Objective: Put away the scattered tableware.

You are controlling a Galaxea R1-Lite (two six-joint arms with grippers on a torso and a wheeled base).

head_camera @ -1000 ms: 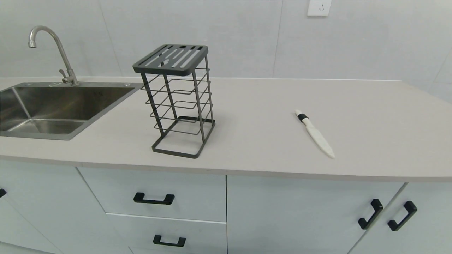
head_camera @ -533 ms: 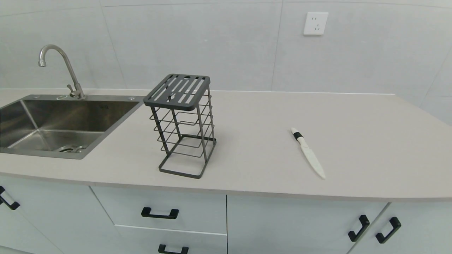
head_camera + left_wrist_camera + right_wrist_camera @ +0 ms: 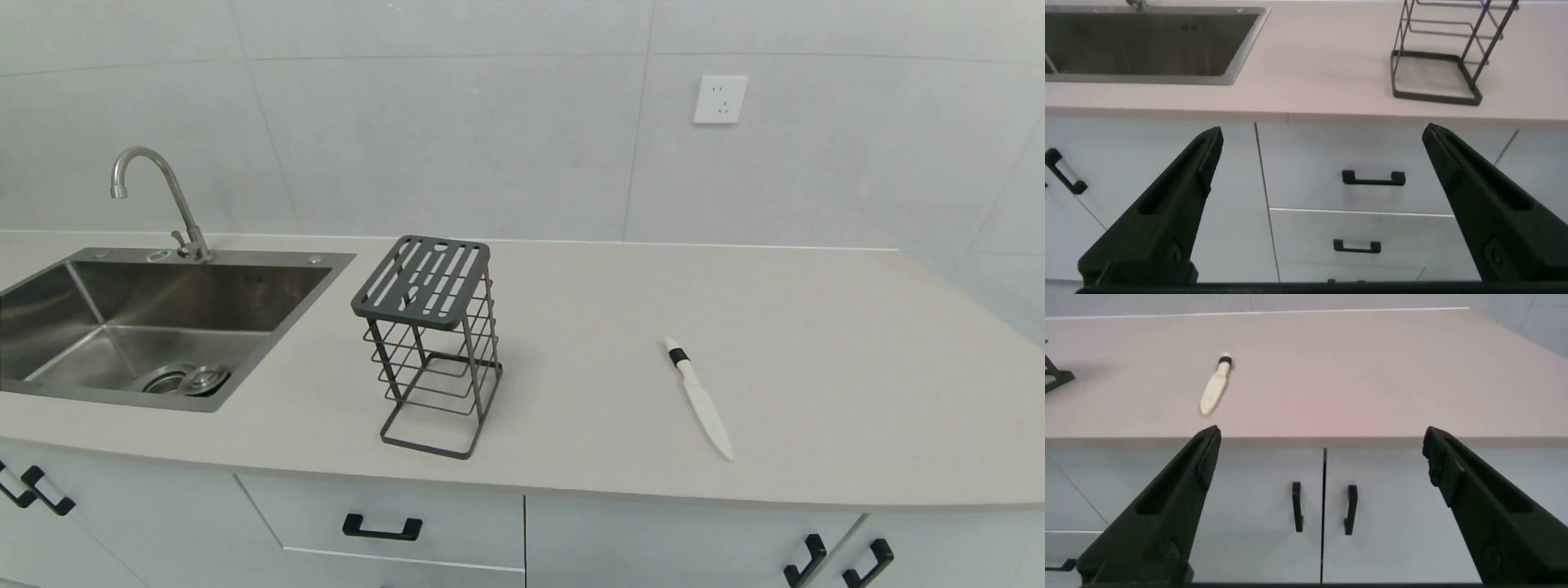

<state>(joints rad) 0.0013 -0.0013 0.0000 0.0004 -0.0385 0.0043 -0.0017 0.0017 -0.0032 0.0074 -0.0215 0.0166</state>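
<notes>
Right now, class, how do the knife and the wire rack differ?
The knife is white with a black band; the rack is dark grey. The knife lies flat; the rack stands upright. The knife is solid; the rack is open wire. Both rest on the counter.

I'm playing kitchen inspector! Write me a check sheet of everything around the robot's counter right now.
surface: pale countertop, with a steel sink set in at its left end.
job's things: white knife with a black band, lying flat on the right; dark wire rack standing upright to its left, apart from it, with nothing in it.
clutter: nothing seen.
grippers: left gripper, jaws open and empty, raised above counter height; right gripper, jaws open and empty, raised above counter height.
cables: nothing seen.
surroundings: tap behind the sink; socket on the tiled wall.
</notes>
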